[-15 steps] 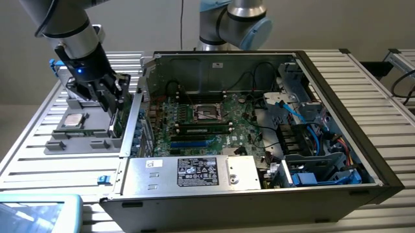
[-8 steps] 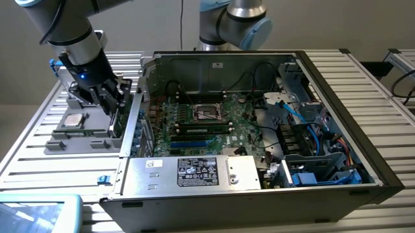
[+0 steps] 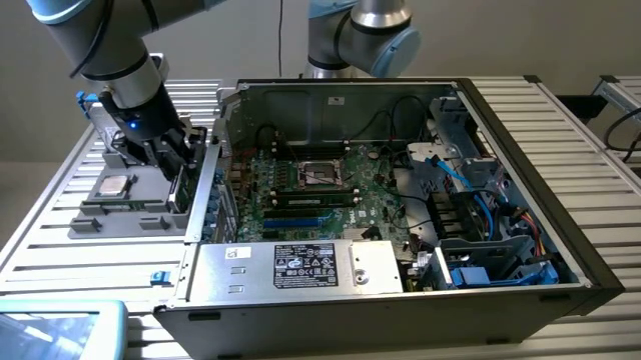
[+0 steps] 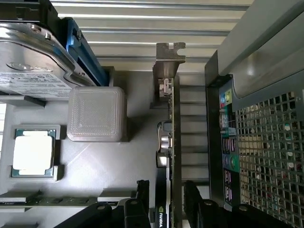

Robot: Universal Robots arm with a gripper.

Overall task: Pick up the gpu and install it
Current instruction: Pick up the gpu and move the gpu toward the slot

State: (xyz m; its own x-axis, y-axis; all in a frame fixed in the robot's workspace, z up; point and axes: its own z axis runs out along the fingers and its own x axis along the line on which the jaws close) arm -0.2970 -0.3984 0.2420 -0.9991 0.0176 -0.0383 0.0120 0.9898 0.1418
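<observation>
Grey moulded plastic forms the parts tray (image 3: 120, 219) that lies on the slatted aluminium table (image 3: 55, 251), at the exterior view's left of the open computer case (image 3: 529, 142). The gpu (image 3: 179, 191) (image 4: 172, 137) stands on its long edge in a slot at the side of the tray nearest the case, just beside the case's perforated wall (image 4: 270, 156); its silver mounting bracket (image 4: 169, 61) is at one end. The arm reaches down over that slot, and the gripper (image 3: 179, 166) (image 4: 167, 202) straddles the card with its black fingers (image 4: 142, 192) spread apart, one on each flat face, not clamped on it. Whether a finger touches the board I cannot tell. Farther left in the tray, a square processor (image 3: 113, 185) (image 4: 33, 152) lies flat in its pocket, near a raised grey block (image 4: 96, 114), and a silver hard drive (image 4: 28, 71) with a white label sits beyond it. Inside the case, the green motherboard (image 3: 300, 180) lies exposed, with the labelled power supply (image 3: 300, 266) at the near side.
</observation>
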